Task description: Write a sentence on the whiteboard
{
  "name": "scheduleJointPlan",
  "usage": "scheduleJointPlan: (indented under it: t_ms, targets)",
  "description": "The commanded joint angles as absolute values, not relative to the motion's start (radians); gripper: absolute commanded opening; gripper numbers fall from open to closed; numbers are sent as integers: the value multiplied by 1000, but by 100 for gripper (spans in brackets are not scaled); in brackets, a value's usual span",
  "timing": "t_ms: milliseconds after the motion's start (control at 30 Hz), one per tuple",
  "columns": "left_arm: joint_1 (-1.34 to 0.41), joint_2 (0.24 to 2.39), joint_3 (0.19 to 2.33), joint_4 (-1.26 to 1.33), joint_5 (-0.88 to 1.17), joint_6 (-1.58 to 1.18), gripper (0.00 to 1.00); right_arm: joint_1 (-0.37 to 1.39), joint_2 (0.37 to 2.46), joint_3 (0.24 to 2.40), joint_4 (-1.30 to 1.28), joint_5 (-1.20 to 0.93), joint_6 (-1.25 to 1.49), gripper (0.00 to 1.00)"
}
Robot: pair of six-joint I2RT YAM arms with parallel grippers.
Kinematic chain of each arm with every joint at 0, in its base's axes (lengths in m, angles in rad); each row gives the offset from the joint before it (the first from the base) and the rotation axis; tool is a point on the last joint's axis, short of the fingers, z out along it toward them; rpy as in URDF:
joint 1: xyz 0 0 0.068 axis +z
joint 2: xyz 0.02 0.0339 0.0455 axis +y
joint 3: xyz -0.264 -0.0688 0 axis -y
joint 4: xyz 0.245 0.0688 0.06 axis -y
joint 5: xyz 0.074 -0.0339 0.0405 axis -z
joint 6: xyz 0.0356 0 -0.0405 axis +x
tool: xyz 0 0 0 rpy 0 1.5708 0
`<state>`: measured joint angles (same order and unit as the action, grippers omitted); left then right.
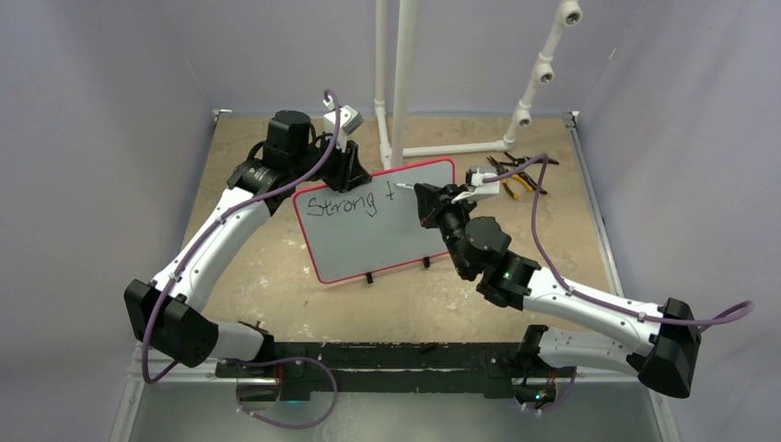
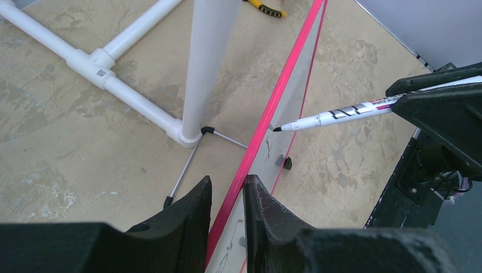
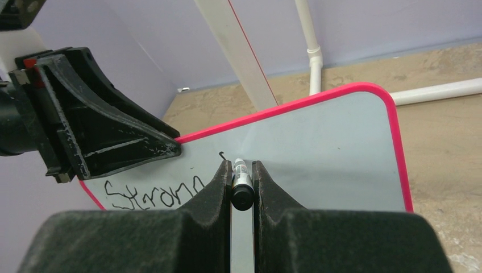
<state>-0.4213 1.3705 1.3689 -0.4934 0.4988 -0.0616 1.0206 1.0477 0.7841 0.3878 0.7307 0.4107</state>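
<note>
**A:** Where was the whiteboard (image 1: 378,226)?

**B:** It stood on the table (image 1: 276,276) on its small feet (image 1: 369,277), leaning back. Its red top edge ran between the fingers of the left gripper (image 2: 227,181), which was pinched on that edge near the middle. The writing face was right in front of the right gripper (image 3: 241,168).

**A:** And the right one?

**B:** It was clenched on a marker (image 2: 341,114), cap end back between the fingers and tip pointing at the board. I couldn't tell if the tip was touching. The sentence (image 1: 341,204) read "Strong" plus a "t", just left of the tip.

**A:** How would it handle?

**B:** The board looked thin, stiff and light, with a slick face. On those feet I'd guess it would tip or skid under pen pressure. The rim was the place to hold it, up top, clear of the ink. The marker was slim and smooth, so it probably needed a firm mid-barrel grip.
</note>
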Motion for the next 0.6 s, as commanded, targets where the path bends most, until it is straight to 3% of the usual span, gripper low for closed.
scheduleJointPlan:
  t_ms: [0,567]
  targets:
    - [-423,1364,1369,-536,484,-60,0,1025,1051,818,363,779,428,0]
    - [-423,1350,1363,-536,483,-64,0,1025,1012,756,240,740,528,0]
